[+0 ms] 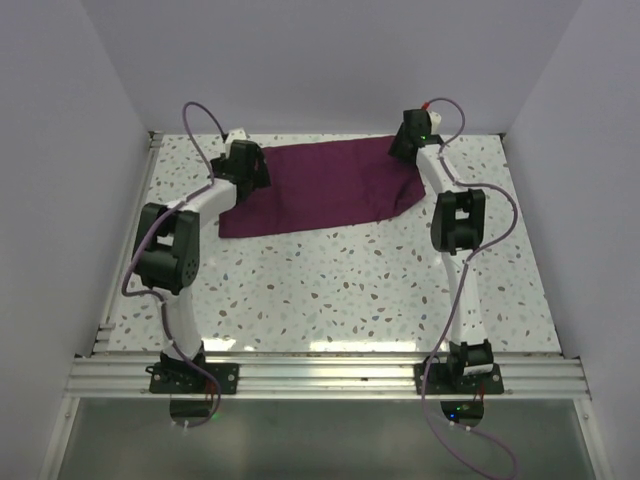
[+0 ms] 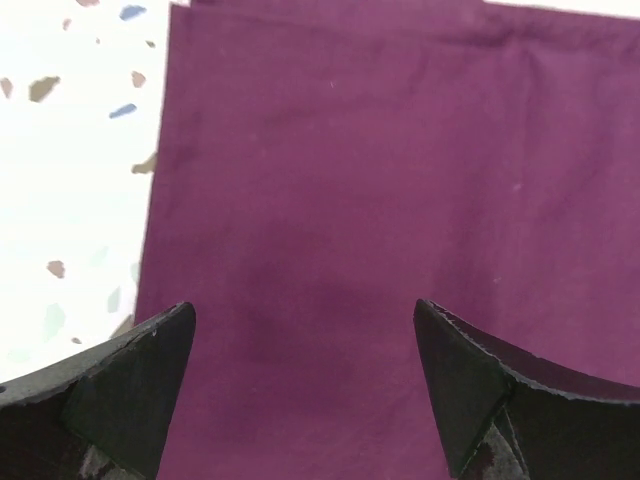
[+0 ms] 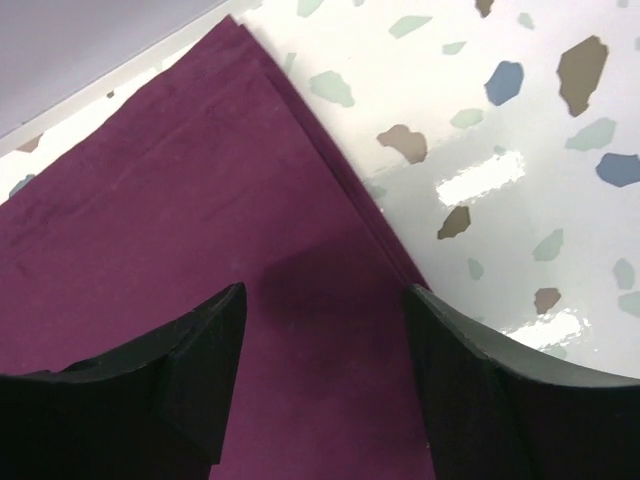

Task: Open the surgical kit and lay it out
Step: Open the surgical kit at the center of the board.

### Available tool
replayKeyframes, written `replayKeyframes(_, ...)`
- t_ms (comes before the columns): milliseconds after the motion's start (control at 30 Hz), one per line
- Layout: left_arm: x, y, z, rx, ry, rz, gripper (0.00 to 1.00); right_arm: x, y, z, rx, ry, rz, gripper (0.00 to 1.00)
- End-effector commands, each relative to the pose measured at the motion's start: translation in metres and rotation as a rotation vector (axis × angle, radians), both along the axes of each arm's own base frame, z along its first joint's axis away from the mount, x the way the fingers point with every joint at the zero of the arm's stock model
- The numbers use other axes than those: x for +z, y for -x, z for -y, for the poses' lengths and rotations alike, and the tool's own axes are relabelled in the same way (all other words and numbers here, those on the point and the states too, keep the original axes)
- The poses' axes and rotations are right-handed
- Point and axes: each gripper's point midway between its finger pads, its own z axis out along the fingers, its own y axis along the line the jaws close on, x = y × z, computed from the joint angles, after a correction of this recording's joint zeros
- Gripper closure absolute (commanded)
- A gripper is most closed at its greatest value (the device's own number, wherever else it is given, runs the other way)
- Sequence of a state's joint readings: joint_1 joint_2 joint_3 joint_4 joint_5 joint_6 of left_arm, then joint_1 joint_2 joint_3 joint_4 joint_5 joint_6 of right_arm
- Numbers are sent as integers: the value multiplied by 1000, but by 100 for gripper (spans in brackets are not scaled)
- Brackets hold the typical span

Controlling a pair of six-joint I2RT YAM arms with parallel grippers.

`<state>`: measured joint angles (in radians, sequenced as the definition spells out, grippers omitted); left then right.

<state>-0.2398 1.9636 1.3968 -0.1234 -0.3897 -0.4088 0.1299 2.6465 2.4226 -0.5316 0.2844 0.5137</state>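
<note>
- The dark purple cloth wrap (image 1: 320,185) lies flat on the speckled table (image 1: 330,290). In the top view it sits at about 12 o'clock from the table's centre, close to the far edge.
- The wrap forms a long band running from 9 to 3 o'clock, and its near edge slants a little. The end towards 3 o'clock is slightly rumpled.
- The left gripper (image 1: 250,165) is over the end of the wrap at 9 o'clock.
- In the left wrist view its two dark fingers (image 2: 130,390) stand wide apart with only purple cloth between them, and they grasp nothing. The edge of the wrap runs from 12 to 6 o'clock on the left of that view, with bare table beyond it.
- The right gripper (image 1: 408,135) is at the wrap's far corner, towards 1 o'clock from the table's centre.
- In the right wrist view its fingers (image 3: 190,390) are also spread wide and hold nothing. The cloth edge runs diagonally under the gap, from 11 o'clock towards 5 o'clock.
- Along that edge, stacked layers of folded cloth show.
- Whether either gripper's fingertips touch the cloth cannot be told.
</note>
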Motion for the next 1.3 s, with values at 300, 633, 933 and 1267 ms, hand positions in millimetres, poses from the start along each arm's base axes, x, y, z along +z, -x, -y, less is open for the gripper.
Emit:
replayKeyframes(300,-21,-19,17,-15,-6,15,6,11,-32,2,13,-53,115,50)
replayKeyframes(633,-27,-19,17,-23,-12,8,6,-5,-30,6,-20,-48,90,50)
replayKeyframes(933,-30,-19,19,-28,-10,4,6,-25,-19,1,42,-23,2,71)
replayKeyframes(1267,-41,-18,21,-37,-2,-9,7,-38,7,-13,130,-34,-125,89)
